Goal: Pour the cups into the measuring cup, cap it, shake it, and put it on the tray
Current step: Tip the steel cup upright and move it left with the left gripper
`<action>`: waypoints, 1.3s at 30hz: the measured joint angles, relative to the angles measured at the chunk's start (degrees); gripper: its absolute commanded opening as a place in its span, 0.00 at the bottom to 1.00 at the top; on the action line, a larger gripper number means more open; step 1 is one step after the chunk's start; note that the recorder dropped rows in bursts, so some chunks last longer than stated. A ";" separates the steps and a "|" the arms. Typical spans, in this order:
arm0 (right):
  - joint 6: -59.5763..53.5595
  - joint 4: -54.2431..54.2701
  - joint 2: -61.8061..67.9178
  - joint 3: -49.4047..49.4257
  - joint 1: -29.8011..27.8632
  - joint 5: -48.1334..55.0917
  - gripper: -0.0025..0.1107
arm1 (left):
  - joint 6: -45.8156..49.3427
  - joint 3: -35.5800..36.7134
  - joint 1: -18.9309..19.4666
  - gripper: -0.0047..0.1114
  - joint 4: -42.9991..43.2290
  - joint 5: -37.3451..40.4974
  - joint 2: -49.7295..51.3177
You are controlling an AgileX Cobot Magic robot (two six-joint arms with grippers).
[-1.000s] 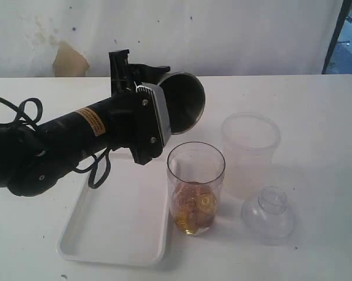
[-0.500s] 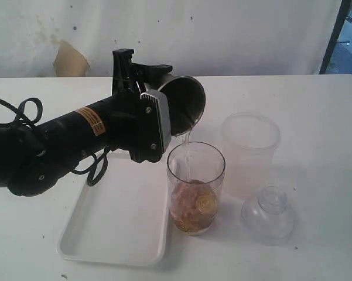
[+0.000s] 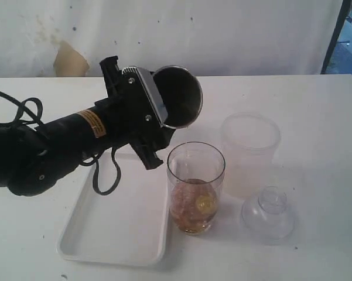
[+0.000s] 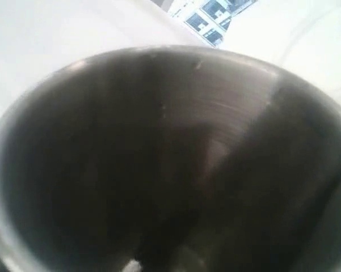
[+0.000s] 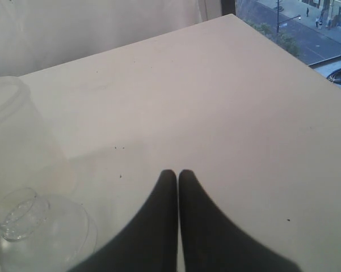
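Left fingers [image 3: 111,72] pinch the steel tumbler [image 3: 178,96], tipped over the partly filled measuring cup [image 3: 195,187]; right fingers [image 5: 159,226] are pressed together. Capping, shaking and the tray [image 3: 99,234] are left.

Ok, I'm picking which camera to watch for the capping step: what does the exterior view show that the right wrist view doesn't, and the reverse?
Only the exterior view: the left gripper holding the steel tumbler tipped over the measuring cup, which holds amber liquid, and the white tray beside it. Only the right wrist view: the right gripper, shut and empty. Both: the frosted container, the clear dome lid next to it, and the white table.
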 measured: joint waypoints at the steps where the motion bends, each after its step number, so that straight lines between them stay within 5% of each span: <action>1: 0.00 0.00 0.00 0.00 0.00 0.00 0.02 | -3.70 0.00 0.00 0.04 0.00 0.60 0.00; 7: 0.00 0.00 0.00 0.00 0.00 0.00 0.02 | -22.06 0.00 -0.10 0.04 -3.69 2.20 0.00; 17: 0.00 0.00 0.00 0.00 0.00 0.00 0.02 | -31.19 0.00 5.76 0.04 -19.72 3.21 -0.28; 30: 0.00 0.00 0.00 0.00 0.00 0.00 0.02 | -38.57 -0.12 18.79 0.04 -18.25 4.90 3.91; 39: 0.00 0.00 0.00 0.00 0.00 0.00 0.02 | -44.15 -1.84 22.38 0.04 -11.60 -2.57 13.12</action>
